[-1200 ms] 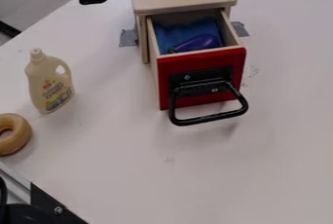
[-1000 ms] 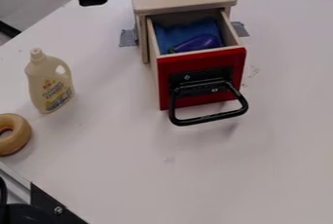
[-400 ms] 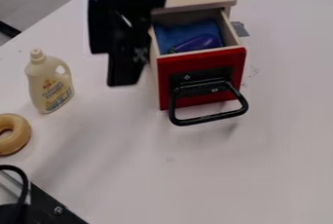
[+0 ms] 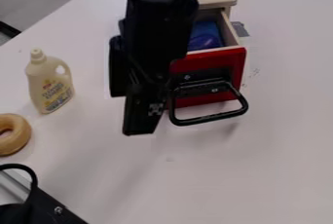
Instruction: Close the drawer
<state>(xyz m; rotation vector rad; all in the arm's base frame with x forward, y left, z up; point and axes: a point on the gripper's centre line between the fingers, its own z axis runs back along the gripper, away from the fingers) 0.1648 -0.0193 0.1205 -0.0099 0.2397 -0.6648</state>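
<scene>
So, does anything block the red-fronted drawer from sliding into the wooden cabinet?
Nothing visible blocks the red-fronted drawer; the purple eggplant lies inside it, but the black arm hides part of the drawer.

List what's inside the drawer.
In the open drawer: blue cloth-like material and part of a rounded purple object. The arm covers the drawer's left side in the picture, so anything there can't be seen; nor can anything under the blue material.

Blk hand (image 4: 128, 114) hangs nr open drawer (image 4: 205, 61) w/ red frt.
</scene>
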